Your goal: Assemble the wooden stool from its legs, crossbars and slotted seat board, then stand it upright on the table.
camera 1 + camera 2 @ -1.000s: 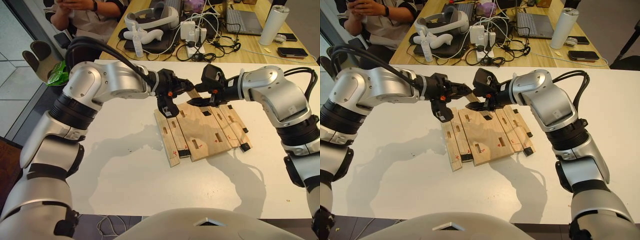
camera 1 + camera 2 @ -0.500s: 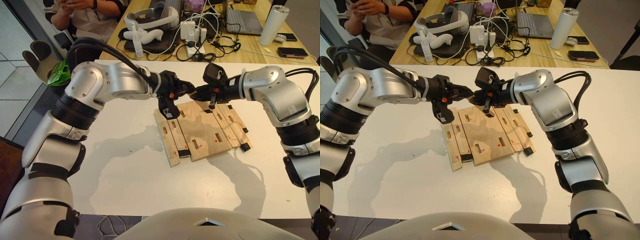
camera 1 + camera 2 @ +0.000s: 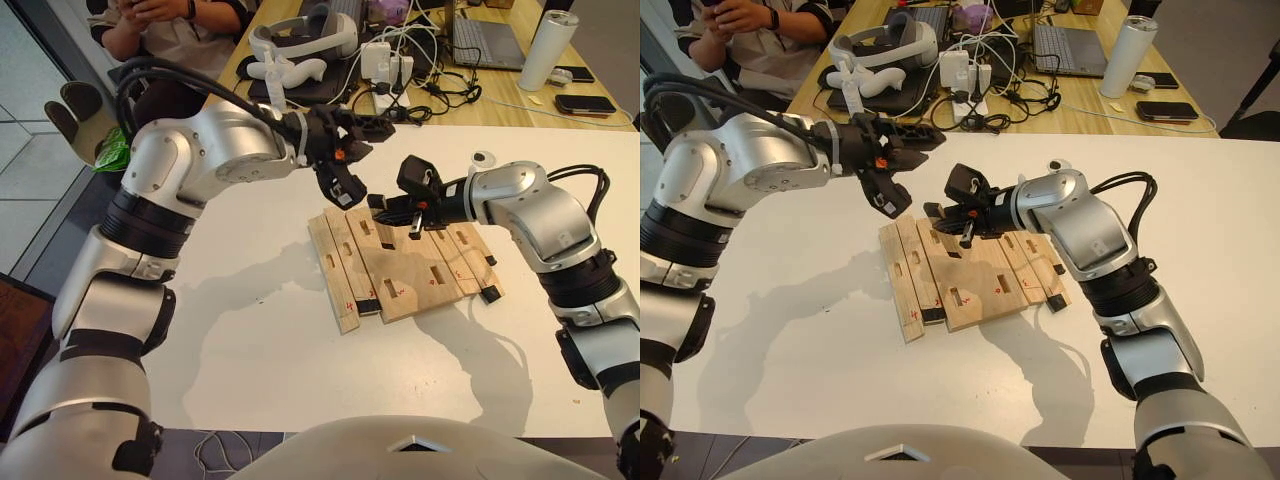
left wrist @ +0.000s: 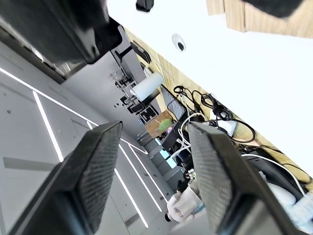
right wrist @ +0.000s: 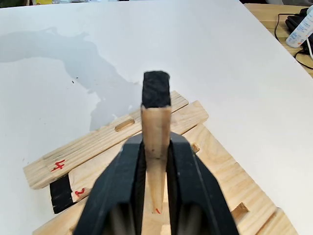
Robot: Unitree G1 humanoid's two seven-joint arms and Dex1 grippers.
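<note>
Working from a flat pile: stool parts lay unassembled midway across the white table point(image 3: 250, 330). The widest was the slotted seat board point(image 3: 405, 268) in the middle, with numbered slotted slats point(image 3: 338, 270) touching its left side and more slats point(image 3: 462, 250) on its right, some black-tipped. Right gripper point(image 5: 155, 147) was clamped tight on a black-capped leg point(image 5: 156, 115), held low over the board's far edge; contact with the board couldn't be told. Left gripper point(image 4: 154, 132) hung raised above the table's far side, apart from the wood, jaws part open, nothing in them.

Step looked like mating this leg to a seat slot. Doing it well probably meant: one capped end toward the slot, the other away, leg square to the slot before pushing, then push straight, no twist. Board looked free to slide on the smooth top, so the empty left gripper pinning it would help.

Table surface was plain glossy white, shadowed under the arms. Behind it sat a wooden desk point(image 3: 520, 95) with a laptop point(image 3: 487, 42), white headset point(image 3: 305, 35), white tumbler point(image 3: 548, 48), tangled cables point(image 3: 410, 100) and a phone point(image 3: 585, 103).
</note>
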